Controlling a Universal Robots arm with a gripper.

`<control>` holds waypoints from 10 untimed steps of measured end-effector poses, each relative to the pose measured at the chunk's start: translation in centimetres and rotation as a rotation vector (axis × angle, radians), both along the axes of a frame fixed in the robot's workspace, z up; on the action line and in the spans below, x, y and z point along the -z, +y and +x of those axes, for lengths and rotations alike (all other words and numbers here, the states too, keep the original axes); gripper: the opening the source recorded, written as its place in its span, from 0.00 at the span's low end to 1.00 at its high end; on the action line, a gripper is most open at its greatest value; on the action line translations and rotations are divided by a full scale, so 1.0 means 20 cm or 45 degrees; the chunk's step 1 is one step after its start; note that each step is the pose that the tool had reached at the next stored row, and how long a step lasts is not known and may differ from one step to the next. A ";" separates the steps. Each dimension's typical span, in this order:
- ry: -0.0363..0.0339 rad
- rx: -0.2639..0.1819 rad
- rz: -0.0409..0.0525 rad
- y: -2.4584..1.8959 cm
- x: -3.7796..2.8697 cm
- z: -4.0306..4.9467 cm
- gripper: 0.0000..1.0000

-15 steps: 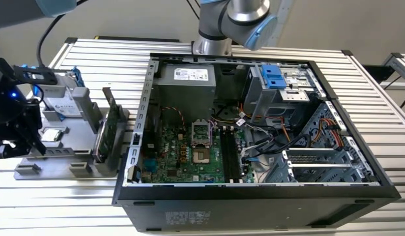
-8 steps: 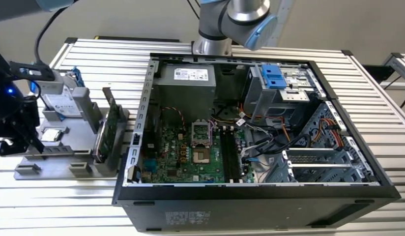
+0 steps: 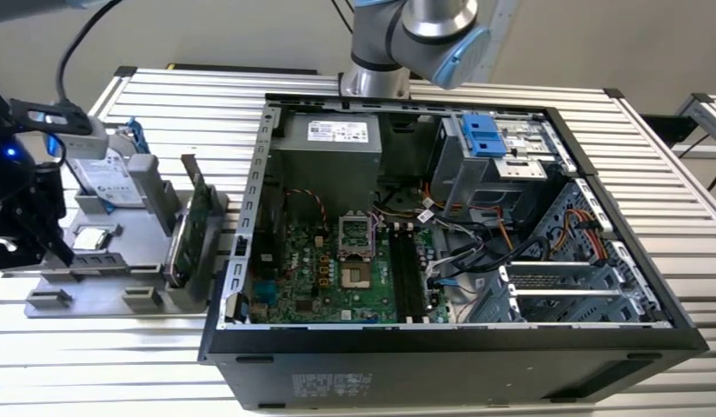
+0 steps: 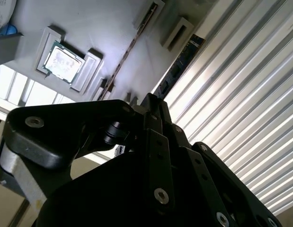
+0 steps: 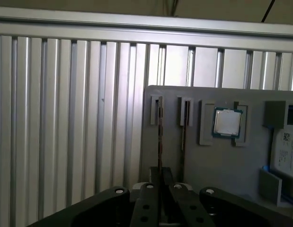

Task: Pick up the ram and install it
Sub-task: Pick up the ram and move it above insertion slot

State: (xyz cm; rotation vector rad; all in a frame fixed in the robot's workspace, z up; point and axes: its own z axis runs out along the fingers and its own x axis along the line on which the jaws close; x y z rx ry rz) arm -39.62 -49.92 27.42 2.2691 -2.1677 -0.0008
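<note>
1. At the exterior view's left, a grey tray (image 3: 97,304) lies on the table (image 3: 671,200).
2. The ram (image 5: 159,135) stands on edge in the tray's outermost slot; the hand (image 5: 160,174) is closed narrowly on one end.
3. To the right stands the open computer case (image 3: 451,339).

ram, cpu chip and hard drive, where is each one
ram (image 4: 183,61): second wrist view, middle of the dark stick's face
cpu chip (image 5: 227,122): first wrist view, centre of its metal lid
hard drive (image 3: 107,184): exterior view, its pale top label
</note>
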 end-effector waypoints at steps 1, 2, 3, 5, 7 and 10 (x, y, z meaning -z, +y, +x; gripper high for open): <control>0.0000 0.000 0.000 0.000 -0.006 0.000 0.00; -0.0001 0.000 0.000 0.000 -0.011 0.000 0.00; 0.0000 0.000 0.000 0.000 -0.017 -0.001 0.00; 0.0000 0.000 0.000 0.000 -0.029 -0.001 0.00; 0.0001 0.000 0.000 0.000 -0.040 -0.002 0.00; 0.0000 0.000 0.000 0.000 -0.057 -0.002 0.00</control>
